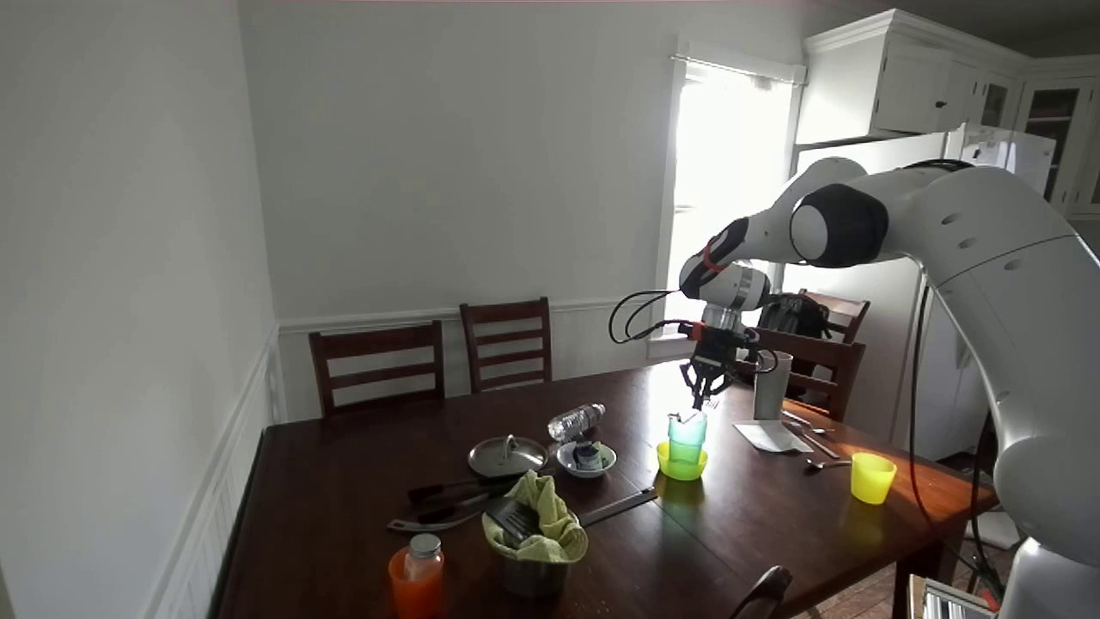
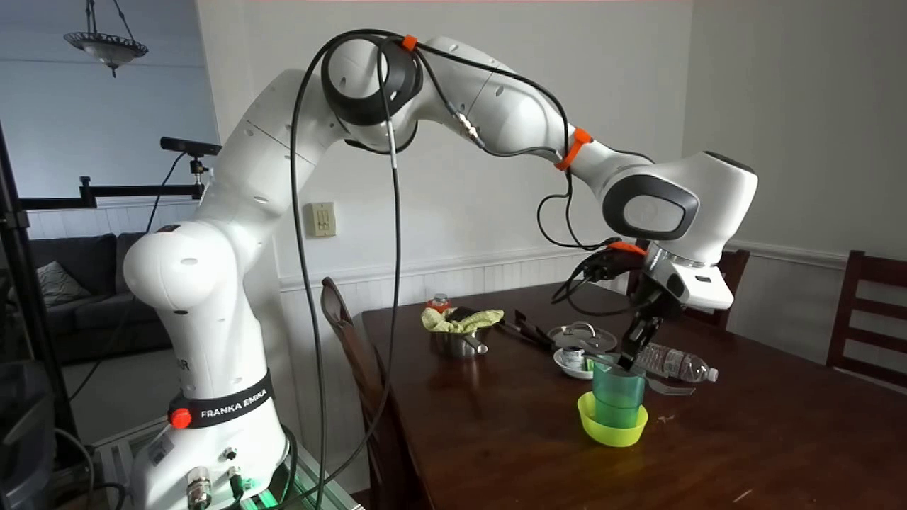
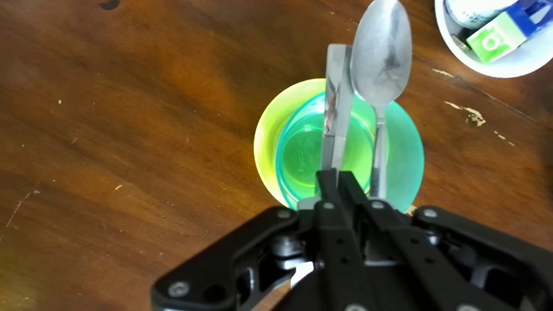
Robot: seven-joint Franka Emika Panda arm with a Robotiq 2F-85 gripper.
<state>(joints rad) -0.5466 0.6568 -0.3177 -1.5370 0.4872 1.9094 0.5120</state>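
My gripper (image 3: 336,175) is shut on the handle of a metal utensil (image 3: 338,108), just over a teal cup (image 3: 408,147). In an exterior view, the utensil's far end looks like a fork head (image 2: 669,387), sticking out past the cup. The wrist view hides that end behind my fingers. A metal spoon (image 3: 381,56) stands tilted in the cup beside the held utensil, bowl end up. The cup (image 2: 618,397) stands inside a yellow-green bowl (image 2: 613,433). In both exterior views the gripper (image 1: 699,402) (image 2: 628,363) points down at the cup's rim.
On the table are a white bowl (image 1: 563,457) with small packages, a water bottle (image 1: 576,422), a pot lid (image 1: 498,460), black-handled utensils (image 1: 438,492), a pot (image 1: 533,578) with green cloth, an orange cup (image 1: 412,593), a yellow cup (image 1: 872,479) and a tall container (image 1: 771,391).
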